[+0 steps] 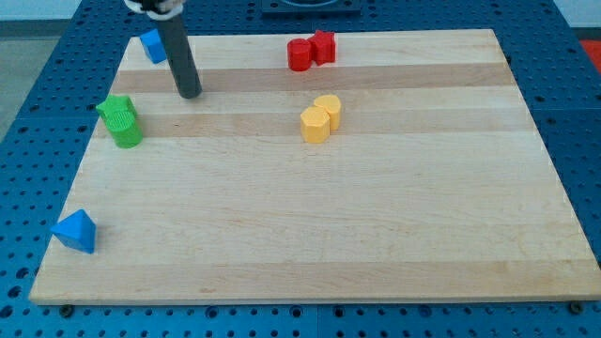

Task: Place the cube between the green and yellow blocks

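Observation:
A blue cube (153, 45) sits at the board's top left corner. My tip (191, 94) rests on the board just below and to the right of the cube, apart from it. Two green blocks (120, 120), one star-like, stand touching at the left edge, below and left of my tip. Two yellow blocks (321, 117) stand touching near the middle of the board, to the right of my tip. My rod rises from the tip toward the view's top.
Two red blocks (311, 51) stand touching at the top centre. A blue triangular block (75, 230) lies near the board's bottom left corner. The wooden board (376, 225) lies on a blue perforated table (582, 113).

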